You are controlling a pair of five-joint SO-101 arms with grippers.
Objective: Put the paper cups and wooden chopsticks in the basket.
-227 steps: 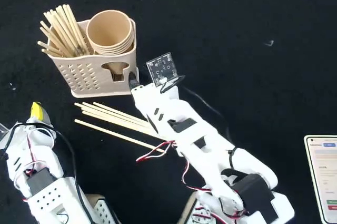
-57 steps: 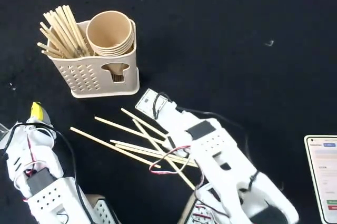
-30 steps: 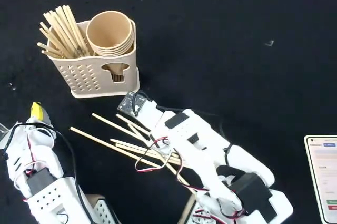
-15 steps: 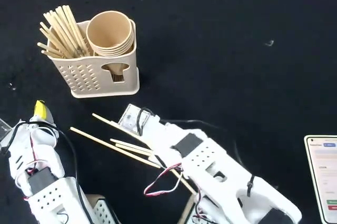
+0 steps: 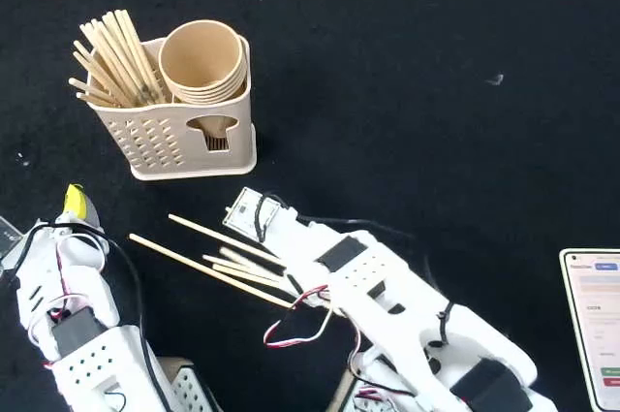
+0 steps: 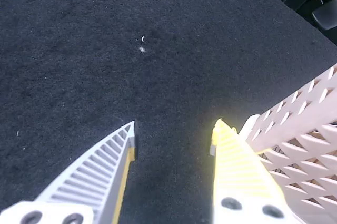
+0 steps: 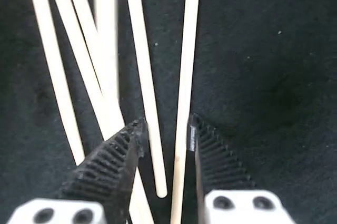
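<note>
High view, desk: a black cloth-covered surface carrying everything; both arms stand at its near edge.
Right arm: white, stretched low across the desk from the near edge toward the basket, with its wrist over the loose chopsticks; red and black wires loop beside it.
Left arm: white, folded back at the near left corner, well apart from the loose chopsticks.
Basket: a beige perforated holder standing upright at the far left of the desk, split into two compartments.
Phone: lies at the right edge of the desk, its screen lit and partly cut off.
Paper cups: a nested stack standing upright in the basket's right-hand compartment, mouth up.
Chopsticks in the basket: a bundle leaning and fanning out of the left-hand compartment, beside the cups.
Loose chopsticks: several lie flat on the desk in front of the basket, fanned and partly crossing, with one end of them under the right arm's wrist.
Right tool: jaws apart, low over the loose chopsticks; one stick's end lies between the black fingers and another runs just beside one finger. I cannot tell whether the fingers touch the wood.
Left tool: jaws apart and holding nothing, over bare desk, with the basket's wall just beside the yellow finger.
</note>
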